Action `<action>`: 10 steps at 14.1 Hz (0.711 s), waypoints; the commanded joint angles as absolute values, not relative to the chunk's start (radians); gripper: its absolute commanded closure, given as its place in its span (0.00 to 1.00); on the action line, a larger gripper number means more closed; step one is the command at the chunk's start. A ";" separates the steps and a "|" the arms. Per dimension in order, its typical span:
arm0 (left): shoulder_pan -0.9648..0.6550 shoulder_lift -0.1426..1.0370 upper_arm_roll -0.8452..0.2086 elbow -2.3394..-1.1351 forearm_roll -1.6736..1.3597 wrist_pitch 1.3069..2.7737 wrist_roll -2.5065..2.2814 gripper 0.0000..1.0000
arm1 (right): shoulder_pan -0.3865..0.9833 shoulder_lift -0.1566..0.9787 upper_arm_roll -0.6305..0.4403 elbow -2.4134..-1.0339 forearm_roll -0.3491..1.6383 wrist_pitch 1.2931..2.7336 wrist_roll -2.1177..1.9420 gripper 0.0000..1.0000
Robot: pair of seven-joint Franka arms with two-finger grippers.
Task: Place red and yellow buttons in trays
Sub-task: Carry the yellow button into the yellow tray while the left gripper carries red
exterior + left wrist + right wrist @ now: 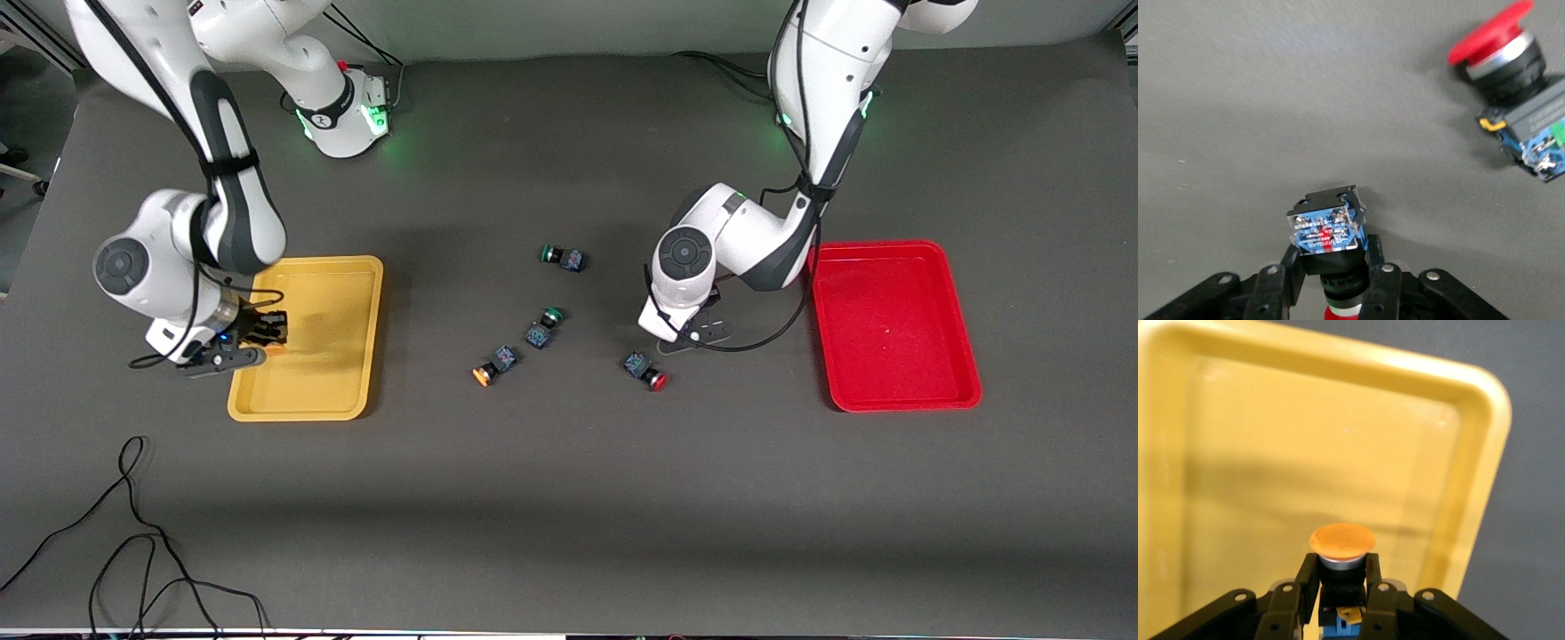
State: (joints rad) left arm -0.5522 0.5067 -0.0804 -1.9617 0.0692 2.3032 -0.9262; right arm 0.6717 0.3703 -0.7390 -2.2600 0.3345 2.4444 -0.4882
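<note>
Two trays lie on the table: the yellow tray (356,338) and the red tray (893,324), both with nothing lying in them. The right gripper (1337,587) is clamped on one orange-capped button (1342,550) over the yellow tray. The left gripper (1335,280) is clamped on one red button (1328,233), its label unreadable. Beside it lies a second red button (1511,87). Nearer the right gripper lie another orange button (493,365) and two green-capped buttons (563,257).
</note>
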 commanded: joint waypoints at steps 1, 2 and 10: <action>-0.517 0.356 -0.081 -1.996 0.081 2.173 -0.892 1.00 | 0.660 0.440 -0.739 -2.214 0.425 2.450 -0.584 0.80; -0.494 0.297 -0.081 -1.997 0.081 2.096 -0.834 1.00 | 0.660 0.442 -0.739 -2.214 0.429 2.447 -0.583 0.77; -0.068 0.048 -0.080 -2.133 0.084 1.920 -0.133 1.00 | 0.745 0.376 -0.775 -1.958 0.339 2.042 -0.309 0.00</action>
State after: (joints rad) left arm -0.1436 0.0707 -0.0653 -2.0215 0.0773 1.8369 -0.2524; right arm 0.6880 0.4092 -0.7559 -2.0400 0.3912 2.1596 -0.4624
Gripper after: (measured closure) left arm 0.590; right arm 0.035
